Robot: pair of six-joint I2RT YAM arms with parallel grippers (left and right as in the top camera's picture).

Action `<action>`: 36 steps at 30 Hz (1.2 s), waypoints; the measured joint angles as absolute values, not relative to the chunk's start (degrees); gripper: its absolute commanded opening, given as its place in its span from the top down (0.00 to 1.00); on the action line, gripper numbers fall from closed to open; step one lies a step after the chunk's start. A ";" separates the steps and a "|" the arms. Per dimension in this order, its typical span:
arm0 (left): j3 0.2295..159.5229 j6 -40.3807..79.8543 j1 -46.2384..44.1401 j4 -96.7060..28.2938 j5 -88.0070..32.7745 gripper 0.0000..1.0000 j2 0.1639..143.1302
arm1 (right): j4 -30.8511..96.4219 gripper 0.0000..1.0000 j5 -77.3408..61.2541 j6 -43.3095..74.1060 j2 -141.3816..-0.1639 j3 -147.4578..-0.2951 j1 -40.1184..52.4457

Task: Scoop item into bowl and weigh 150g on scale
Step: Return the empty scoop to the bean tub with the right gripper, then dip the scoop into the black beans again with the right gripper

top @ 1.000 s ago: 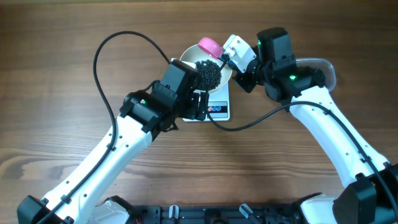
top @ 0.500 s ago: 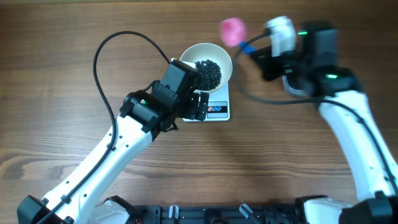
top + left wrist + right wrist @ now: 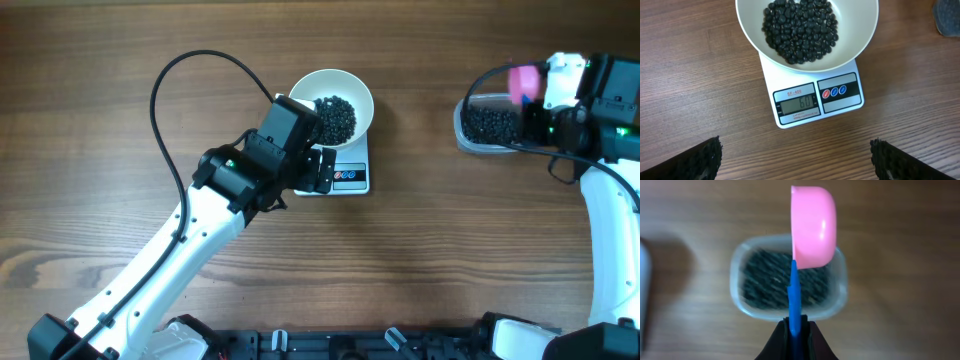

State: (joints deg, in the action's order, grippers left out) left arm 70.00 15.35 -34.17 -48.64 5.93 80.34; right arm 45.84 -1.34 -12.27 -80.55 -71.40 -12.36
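Right gripper point(image 3: 796, 328) is clenched on the thin blue handle point(image 3: 794, 292) of the pink scoop point(image 3: 813, 225), which it holds over the clear tub point(image 3: 736, 282). The scoop's cup is turned on its side, so whether it carries anything cannot be told.

Black beans point(image 3: 800, 27) lie in a loose heap in the white bowl point(image 3: 862, 42), covering its bottom and filling only part of its depth. The bowl sits on the scale point(image 3: 769, 75) and overhangs it at both sides. The display point(image 3: 799, 103) reads 60, so by my reckoning well under half the target is in. More beans point(image 3: 765, 282) fill the tub. The scale stands near the middle of the table, and the tub sits well apart from it toward the far right corner.

Left gripper point(image 3: 795, 150) hangs released just in front of the scale, touching nothing.

The step in hand looks like refilling the scoop. To do it well:
- Turn the cup mouth-up, push it low into the heap and lift it level, so nothing rolls off on the way across.
- Tip it over the middle of the bowl without touching the rim, since a nudge could shift the bowl or upset the reading.
- Take full scoops for now and smaller ones as the figure nears 150.
- Let the display settle before each decision.
- Keep the left fingers off the platform.
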 measured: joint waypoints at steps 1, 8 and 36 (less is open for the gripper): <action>70.00 15.35 -34.17 -48.64 5.93 0.00 80.34 | 46.28 0.96 0.64 -12.53 -80.55 -71.40 -12.36; 70.00 15.35 -34.17 -48.64 5.93 0.00 80.34 | 49.30 0.96 4.54 -13.39 -81.49 -71.40 -12.36; 70.00 15.35 -34.17 -48.64 5.93 0.00 80.34 | 52.29 0.96 -1.26 -10.96 -92.05 -71.40 -12.16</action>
